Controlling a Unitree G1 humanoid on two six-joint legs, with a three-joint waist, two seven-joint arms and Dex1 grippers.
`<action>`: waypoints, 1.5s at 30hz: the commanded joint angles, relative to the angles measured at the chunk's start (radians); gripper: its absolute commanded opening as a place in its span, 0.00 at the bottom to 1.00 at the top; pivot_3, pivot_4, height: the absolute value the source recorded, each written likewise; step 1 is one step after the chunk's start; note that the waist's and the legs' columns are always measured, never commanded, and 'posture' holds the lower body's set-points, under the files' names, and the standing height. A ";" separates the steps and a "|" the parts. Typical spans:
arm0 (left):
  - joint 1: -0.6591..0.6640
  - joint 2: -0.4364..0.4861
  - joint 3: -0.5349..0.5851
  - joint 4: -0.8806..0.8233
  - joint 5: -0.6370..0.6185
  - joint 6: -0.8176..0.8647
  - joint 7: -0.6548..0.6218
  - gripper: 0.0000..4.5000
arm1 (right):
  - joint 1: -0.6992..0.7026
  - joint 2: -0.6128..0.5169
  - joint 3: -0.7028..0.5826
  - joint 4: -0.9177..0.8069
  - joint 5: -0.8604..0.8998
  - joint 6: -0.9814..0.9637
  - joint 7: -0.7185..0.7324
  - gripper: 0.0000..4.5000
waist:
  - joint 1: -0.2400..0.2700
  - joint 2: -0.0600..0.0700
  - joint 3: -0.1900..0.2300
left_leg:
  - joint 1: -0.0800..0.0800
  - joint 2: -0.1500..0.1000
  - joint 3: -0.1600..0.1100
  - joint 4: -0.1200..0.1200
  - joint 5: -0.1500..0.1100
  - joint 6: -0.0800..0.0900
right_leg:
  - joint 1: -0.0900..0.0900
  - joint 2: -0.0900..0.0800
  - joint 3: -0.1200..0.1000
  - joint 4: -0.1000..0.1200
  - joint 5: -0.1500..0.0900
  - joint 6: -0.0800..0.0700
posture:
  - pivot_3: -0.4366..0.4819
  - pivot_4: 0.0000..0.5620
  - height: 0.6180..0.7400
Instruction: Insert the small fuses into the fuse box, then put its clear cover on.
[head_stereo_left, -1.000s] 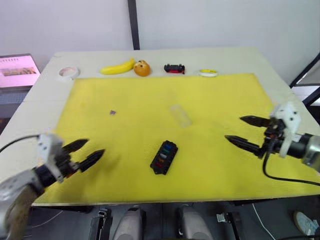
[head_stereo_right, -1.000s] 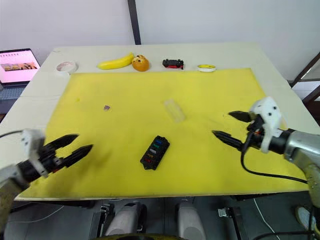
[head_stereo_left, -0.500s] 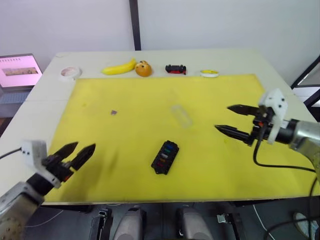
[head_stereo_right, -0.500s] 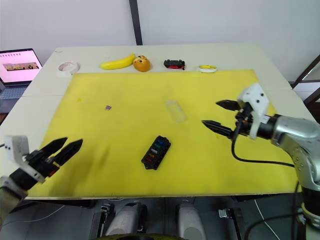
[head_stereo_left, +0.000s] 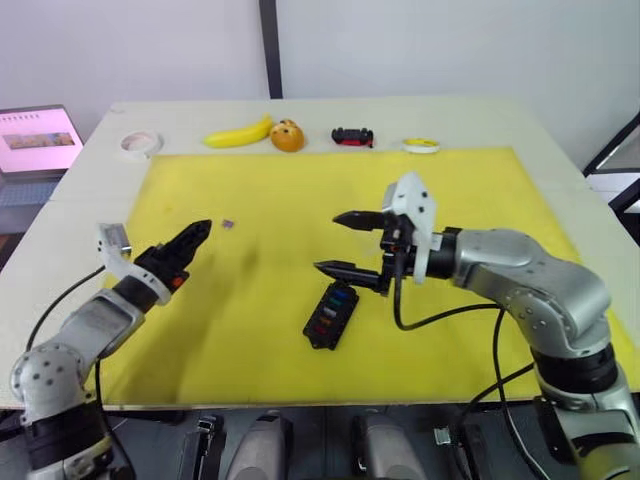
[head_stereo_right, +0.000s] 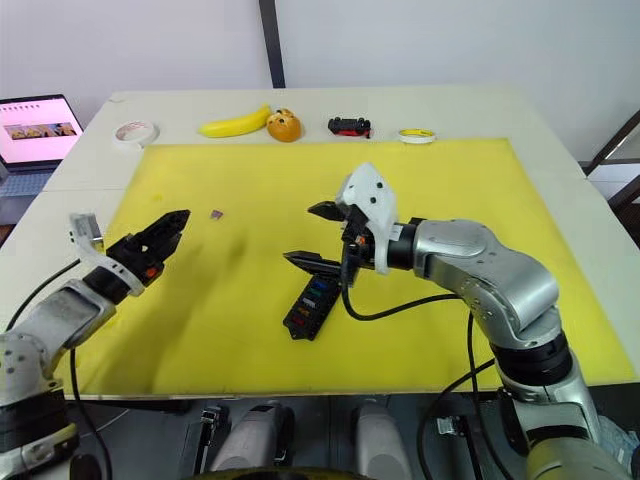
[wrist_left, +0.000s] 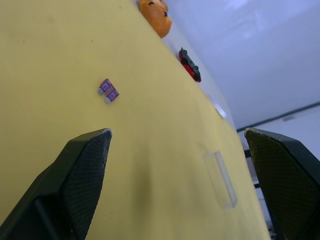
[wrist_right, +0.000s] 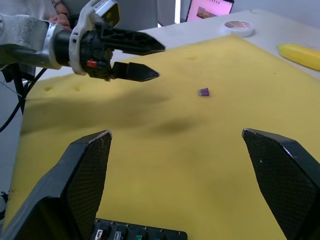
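The black fuse box (head_stereo_left: 329, 313) lies on the yellow mat (head_stereo_left: 460, 190) with several coloured fuses in its slots. One purple fuse (head_stereo_left: 228, 223) lies loose on the mat's left part. My left gripper (head_stereo_left: 192, 240) hovers open just short of that fuse (wrist_left: 108, 91). My right gripper (head_stereo_left: 326, 242) is open above the mat, just beyond the fuse box, fingertips pointing left. The clear cover (wrist_left: 220, 179) lies flat on the mat, beyond the fuse box. The right wrist view shows the fuse box's edge (wrist_right: 140, 234), the purple fuse (wrist_right: 203, 92) and my left gripper (wrist_right: 161, 62).
Along the table's far edge sit a tape roll (head_stereo_left: 139, 144), a banana (head_stereo_left: 237, 133), an orange (head_stereo_left: 286, 137), a black-and-red toy car (head_stereo_left: 350, 136) and a small yellow ring (head_stereo_left: 420, 145). A laptop (head_stereo_left: 37, 140) stands off the left side.
My right gripper has swung far left across the mat to just beyond the fuse box. My left gripper has moved forward and right, toward the purple fuse. Both stay open.
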 joint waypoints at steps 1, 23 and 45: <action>-0.053 -0.010 -0.022 0.056 -0.010 -0.023 0.025 1.00 | -0.032 0.017 0.019 -0.014 -0.038 -0.020 -0.024 0.98 | 0.000 0.000 0.000 | 0.000 0.000 0.000 0.000 0.000 0.000 | 0.000 0.000 0.000 0.000 0.000 0.000 | 0.48 0.27 1.00; -0.279 -0.157 -0.076 0.339 0.276 -0.161 0.002 1.00 | -0.052 0.046 0.012 0.002 -0.097 0.008 -0.060 0.98 | 0.001 0.000 0.000 | 0.000 -0.001 0.000 0.000 0.002 -0.004 | 0.000 0.000 0.000 0.001 0.000 0.001 | 0.48 0.27 1.00; -0.299 -0.153 -0.030 0.375 0.306 -0.044 0.068 1.00 | -0.026 0.014 -0.019 -0.016 -0.099 0.022 -0.069 0.98 | -0.003 0.000 0.000 | 0.000 -0.001 0.000 -0.001 0.002 -0.004 | -0.001 0.001 0.000 0.001 0.001 0.001 | 0.48 0.27 1.00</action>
